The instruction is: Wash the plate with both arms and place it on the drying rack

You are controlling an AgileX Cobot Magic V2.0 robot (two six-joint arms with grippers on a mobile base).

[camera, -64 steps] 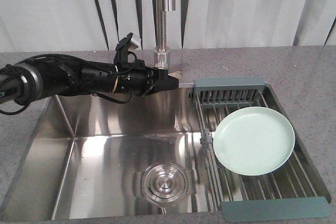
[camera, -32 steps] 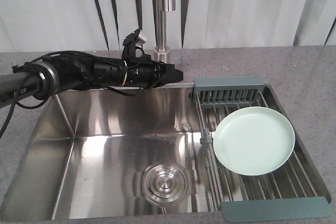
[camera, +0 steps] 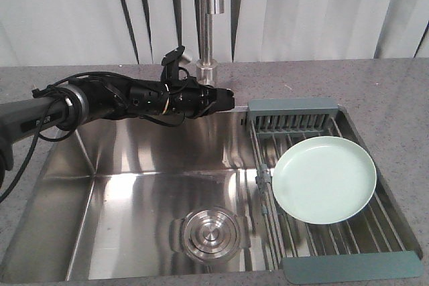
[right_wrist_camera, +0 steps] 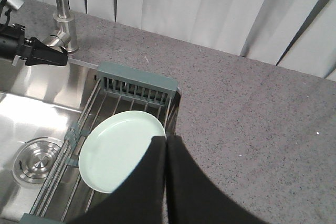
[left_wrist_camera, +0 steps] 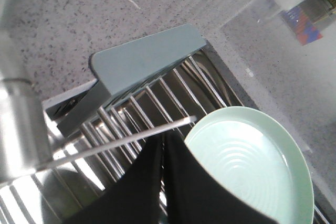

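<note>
I see the plate (camera: 324, 179) lying face up on the drying rack (camera: 332, 195) at the lower right of the front view, likely set there to drain. My left gripper (camera: 224, 99) sits up and left of it, well apart, by the faucet (camera: 208, 25), fingers together and empty. The right gripper (right_wrist_camera: 166, 153) looks pressed together and empty too, above the plate.
</note>
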